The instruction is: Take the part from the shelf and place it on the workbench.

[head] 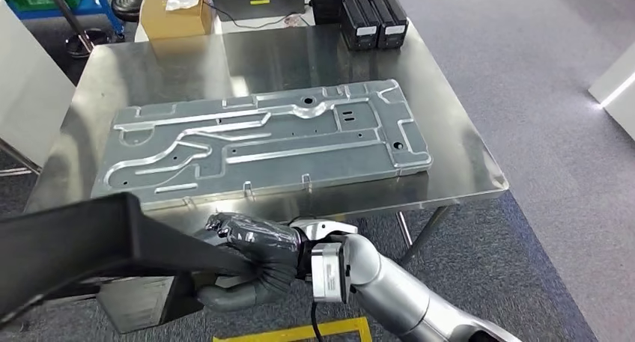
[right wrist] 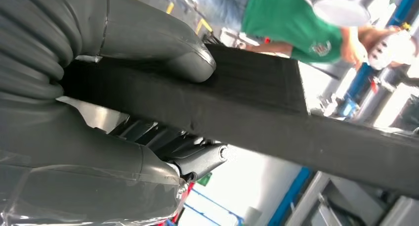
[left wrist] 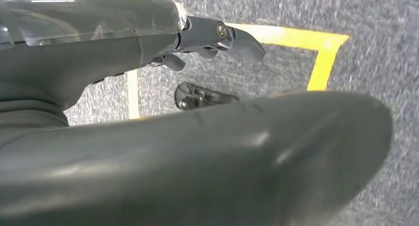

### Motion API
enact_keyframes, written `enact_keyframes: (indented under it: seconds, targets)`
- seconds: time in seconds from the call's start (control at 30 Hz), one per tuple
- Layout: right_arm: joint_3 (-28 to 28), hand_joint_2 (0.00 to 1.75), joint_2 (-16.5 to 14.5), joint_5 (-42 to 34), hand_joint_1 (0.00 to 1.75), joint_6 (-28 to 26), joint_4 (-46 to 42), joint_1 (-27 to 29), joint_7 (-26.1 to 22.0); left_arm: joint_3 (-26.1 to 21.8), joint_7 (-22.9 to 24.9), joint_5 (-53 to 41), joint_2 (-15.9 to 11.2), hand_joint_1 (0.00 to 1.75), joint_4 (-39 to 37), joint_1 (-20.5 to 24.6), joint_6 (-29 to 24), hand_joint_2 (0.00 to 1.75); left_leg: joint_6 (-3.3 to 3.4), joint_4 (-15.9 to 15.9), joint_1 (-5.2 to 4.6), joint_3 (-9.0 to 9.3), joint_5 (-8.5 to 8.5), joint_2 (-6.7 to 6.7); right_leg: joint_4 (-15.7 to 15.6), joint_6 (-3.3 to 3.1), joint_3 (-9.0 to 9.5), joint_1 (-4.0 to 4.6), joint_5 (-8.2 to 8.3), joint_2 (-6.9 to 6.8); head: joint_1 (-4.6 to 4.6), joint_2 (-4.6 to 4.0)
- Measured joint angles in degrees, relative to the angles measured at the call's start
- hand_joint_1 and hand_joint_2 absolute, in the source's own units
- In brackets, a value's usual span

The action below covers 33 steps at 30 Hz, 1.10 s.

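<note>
The part is a long black bar (head: pixel 82 241) that runs from the lower left of the head view to my right hand (head: pixel 258 256). That hand grips one end of it, just in front of the near edge of the steel workbench (head: pixel 464 173). In the right wrist view the black bar (right wrist: pixel 257 105) lies between the thumb (right wrist: pixel 163 43) and the fingers (right wrist: pixel 163 142) wrapped under it. My left hand (left wrist: pixel 163 43) hangs over grey carpet with its fingers apart and nothing in it.
A large machined aluminium plate (head: pixel 262 144) covers most of the workbench. A cardboard box (head: pixel 174 13) and black battery packs (head: pixel 372 20) stand at the far edge. Yellow tape (head: pixel 299 333) marks the floor. A person in a green shirt (right wrist: pixel 291 18) stands beyond the bar.
</note>
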<state>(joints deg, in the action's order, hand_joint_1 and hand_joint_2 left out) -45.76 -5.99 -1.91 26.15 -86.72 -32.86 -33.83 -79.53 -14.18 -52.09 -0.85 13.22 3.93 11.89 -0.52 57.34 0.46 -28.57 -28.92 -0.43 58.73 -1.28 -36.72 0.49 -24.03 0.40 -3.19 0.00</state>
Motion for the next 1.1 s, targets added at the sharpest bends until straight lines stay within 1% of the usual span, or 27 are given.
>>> enact_keyframes:
  seconds: [0.07, 0.1, 0.13, 0.2, 0.23, 0.27, 0.3, 0.37, 0.4, 0.43, 0.47, 0.5, 0.57, 0.6, 0.63, 0.67, 0.7, 0.73, 0.77, 0.8, 0.83, 0.87, 0.9, 0.93, 0.97, 1.0, 1.1]
  targets:
    - [0.0, 1.75, -1.0, 0.0, 1.61, -0.1, 0.9, -1.0, 0.0, 0.1, -0.2, -0.1, 0.0, 0.00, 0.0, 0.1, 0.1, 0.00, -0.60, 1.2, 0.02, -0.02, -0.17, 0.07, -0.5, -0.63, 1.08, -0.28, 0.02, 0.09, 0.00, 0.01]
    - [0.0, 1.75, -1.5, 0.0, 1.61, -0.2, 1.3, -1.6, 0.0, 0.1, -0.3, -0.2, 0.0, 0.00, 0.0, 0.2, 0.2, 0.00, -0.89, 3.0, 0.07, -0.82, -0.41, 0.09, -0.8, -0.93, 1.74, -0.42, -0.15, 0.05, -0.05, 0.01]
    - [0.0, 1.75, -1.9, 0.0, 1.61, -0.2, 1.7, -2.2, 0.0, 0.1, -0.4, -0.3, 0.0, 0.00, 0.0, 0.3, 0.2, 0.00, -1.14, 6.0, 0.15, -2.46, -1.10, 0.11, -1.0, -1.15, 2.32, -0.53, -0.35, 0.00, -0.08, 0.01]
    - [0.0, 1.75, -2.5, 0.0, 1.61, -0.3, 2.6, -3.0, 0.0, 0.2, -0.3, -0.4, 0.0, 0.00, 0.0, 0.3, 0.0, 0.00, -1.63, 13.2, 0.25, -7.10, -3.81, 0.11, -1.1, -1.42, 3.02, -0.51, -0.93, -0.07, -0.14, 0.01]
    - [0.0, 1.75, -2.7, 0.0, 1.61, -0.5, 3.0, -3.1, 0.0, 0.3, -0.2, -0.5, 0.0, 0.00, 0.0, 0.3, -0.1, 0.00, -1.78, 15.6, 0.30, -9.14, -4.99, 0.12, -1.1, -1.44, 3.37, -0.51, -1.25, -0.03, -0.13, 0.00]
    - [0.1, 1.75, -2.9, 0.1, 1.61, -0.7, 3.5, -3.3, 0.0, 0.3, 0.1, -0.5, 0.0, 0.00, 0.0, 0.2, -0.3, 0.00, -1.84, 16.3, 0.32, -10.38, -5.17, 0.12, -1.1, -1.43, 3.80, -0.51, -1.61, 0.05, -0.14, 0.00]
    - [0.1, 1.75, -3.0, 0.2, 1.61, -1.0, 4.0, -3.4, 0.1, 0.4, 0.3, -0.6, 0.0, 0.00, 0.0, 0.2, -0.4, 0.00, -1.80, 15.0, 0.34, -10.62, -3.85, 0.13, -1.1, -1.37, 4.30, -0.51, -2.00, 0.13, -0.14, 0.00]
    - [0.3, 1.75, -3.3, 0.8, 1.61, -2.0, 4.8, -4.1, 0.3, 0.4, 0.6, -0.8, 0.0, 0.00, 0.0, 0.1, -0.6, 0.00, -1.57, 7.7, 0.37, -9.10, 2.09, 0.16, -1.0, -1.12, 5.32, -0.52, -2.85, 0.24, -0.13, 0.00]
    - [0.5, 1.75, -3.4, 1.3, 1.61, -2.7, 5.3, -4.6, 0.4, 0.5, 0.7, -1.0, 0.0, 0.00, 0.0, 0.1, -0.6, 0.00, -1.42, 4.2, 0.27, -8.24, 4.12, 0.21, -0.9, -0.94, 5.60, -0.45, -3.19, 0.27, -0.13, 0.00]
    - [0.7, 1.75, -3.5, 2.3, 1.61, -4.0, 5.9, -5.1, 0.6, 0.5, 0.7, -1.1, 0.0, 0.00, 0.0, 0.2, -0.7, 0.00, -1.16, 1.8, 0.15, -7.65, 5.48, 0.26, -0.8, -0.69, 5.62, -0.36, -3.49, 0.31, -0.13, 0.00]
    - [1.0, 1.75, -3.6, 4.1, 1.61, -6.1, 6.6, -5.7, 0.9, 0.6, 0.8, -1.2, 0.0, 0.00, 0.0, 0.2, -0.7, 0.00, -0.82, 0.8, 0.02, -7.50, 5.83, 0.27, -0.7, -0.38, 5.51, -0.28, -3.72, 0.34, -0.11, 0.00]
    - [1.4, 1.75, -3.6, 6.4, 1.61, -8.9, 7.4, -6.3, 1.3, 0.7, 0.8, -1.2, 0.0, 0.00, 0.0, 0.2, -0.8, 0.00, -0.48, 0.7, -0.11, -7.48, 5.51, 0.25, -0.6, -0.08, 5.43, -0.21, -3.88, 0.36, -0.12, 0.00]
    - [2.3, 1.75, -3.7, 12.7, 1.61, -16.0, 9.4, -8.0, 2.2, 1.0, 0.8, -1.4, 0.1, 0.00, 0.0, 0.2, -0.9, 0.00, 0.18, 0.5, 0.12, -7.23, 6.03, 0.19, -0.5, 0.57, 5.51, -0.13, -4.37, 0.32, -0.10, 0.00]
    - [2.9, 1.75, -3.8, 15.9, 1.61, -19.8, 10.7, -9.2, 2.7, 1.1, 0.8, -1.6, 0.2, 0.00, 0.0, 0.2, -0.9, 0.00, 0.47, 0.2, 0.27, -7.03, 6.07, 0.20, 0.5, 0.85, 5.12, -0.14, -5.11, 0.26, -0.08, 0.00]
    - [3.5, 1.75, -3.8, 18.8, 1.61, -23.3, 12.2, -10.3, 3.2, 1.2, 0.7, -1.8, 0.2, 0.00, 0.0, 0.2, -0.9, 0.00, 0.75, 0.0, 0.43, -6.82, 6.06, 0.23, 2.8, 1.14, 4.03, -0.20, -6.38, 0.18, -0.06, 0.00]
    - [4.3, 1.75, -3.8, 21.8, 1.61, -26.8, 14.1, -11.3, 3.7, 1.3, 0.7, -2.0, 0.3, 0.00, 0.0, 0.3, -0.9, 0.00, 0.97, -0.1, 0.45, -6.68, 5.98, 0.25, 6.3, 1.38, 2.22, -0.36, -7.98, 0.11, -0.04, 0.00]
    - [5.2, 1.75, -3.8, 24.4, 1.61, -29.9, 16.2, -12.3, 4.2, 1.4, 0.7, -2.2, 0.3, 0.00, 0.0, 0.3, -0.9, 0.00, 1.17, 0.0, 0.44, -6.61, 5.85, 0.24, 10.4, 1.59, -0.17, -0.46, -9.60, 0.04, -0.03, 0.00]
    - [5.9, 1.75, -3.8, 26.9, 1.61, -32.6, 18.4, -13.0, 4.8, 1.5, 0.7, -2.4, 0.3, 0.00, 0.0, 0.3, -0.9, 0.00, 1.25, 0.0, 0.43, -6.55, 5.74, 0.23, 13.9, 1.75, -2.41, -0.57, -10.54, 0.00, -0.03, 0.00]
    - [6.7, 1.75, -3.9, 29.5, 1.61, -35.5, 20.7, -13.7, 5.6, 1.6, 0.7, -2.5, 0.3, 0.00, 0.0, 0.3, -0.9, 0.00, 1.29, 0.1, 0.42, -6.48, 5.60, 0.19, 15.8, 1.83, -3.91, -0.65, -10.41, -0.03, -0.03, 0.00]
    - [7.4, 1.75, -4.0, 31.9, 1.61, -38.2, 23.0, -14.3, 6.5, 1.6, 0.7, -2.5, 0.3, 0.00, 0.0, 0.4, -0.9, 0.00, 1.27, 0.2, 0.42, -6.39, 5.44, 0.13, 15.5, 1.81, -4.37, -0.71, -9.12, -0.06, -0.03, 0.00]
    - [8.0, 1.75, -4.1, 34.0, 1.61, -40.7, 25.0, -15.0, 7.3, 1.7, 0.7, -2.6, 0.3, 0.00, 0.0, 0.4, -0.9, 0.00, 1.20, 0.3, 0.41, -6.26, 5.26, 0.06, 12.9, 1.69, -3.68, -0.74, -6.88, -0.08, -0.03, 0.00]
    - [8.6, 1.75, -4.3, 36.2, 1.61, -43.5, 27.1, -15.7, 8.3, 1.8, 0.7, -2.7, 0.3, 0.00, 0.0, 0.4, -0.9, 0.00, 1.09, 0.4, 0.40, -6.12, 5.04, -0.01, 9.0, 1.45, -2.23, -0.72, -4.25, -0.10, -0.02, 0.00]
    - [9.2, 1.75, -4.5, 38.7, 1.61, -46.3, 29.0, -16.5, 9.6, 1.9, 0.7, -2.8, 0.3, 0.00, 0.0, 0.4, -0.9, 0.00, 0.93, 0.6, 0.28, -6.07, 4.83, -0.05, 5.1, 1.17, -0.69, -0.56, -2.32, -0.11, -0.04, 0.00]
    - [9.6, 1.75, -4.8, 41.6, 1.61, -49.4, 30.8, -17.3, 11.1, 1.9, 0.7, -2.9, 0.4, 0.00, 0.0, 0.4, -1.0, 0.00, 0.73, 0.7, 0.19, -6.09, 4.67, -0.05, 2.3, 0.92, 0.44, -0.42, -1.12, -0.11, -0.04, 0.00]
    - [9.9, 1.75, -5.1, 45.2, 1.61, -52.9, 32.6, -18.1, 13.2, 2.0, 0.7, -3.0, 0.4, 0.00, 0.0, 0.5, -1.0, 0.00, 0.49, 0.8, 0.12, -6.14, 4.57, -0.04, 0.7, 0.74, 1.00, -0.27, -0.72, -0.10, -0.04, 0.00]
    - [10.1, 1.75, -5.3, 48.8, 1.61, -56.1, 34.3, -18.8, 15.3, 2.1, 0.7, -3.1, 0.5, 0.00, 0.0, 0.5, -1.1, 0.00, 0.21, 0.8, 0.06, -6.17, 4.54, -0.03, 0.3, 0.61, 1.10, -0.15, -0.90, -0.07, -0.04, 0.00]
    - [10.3, 1.75, -5.7, 59.7, 1.61, -63.0, 38.6, -20.5, 22.4, 2.4, 0.7, -3.3, 0.5, 0.00, 0.0, 0.5, -1.3, 0.00, -0.76, 1.3, 0.12, -6.30, 3.83, 0.04, -0.5, -0.11, 1.51, -0.53, -0.66, -0.02, -0.05, 0.00]
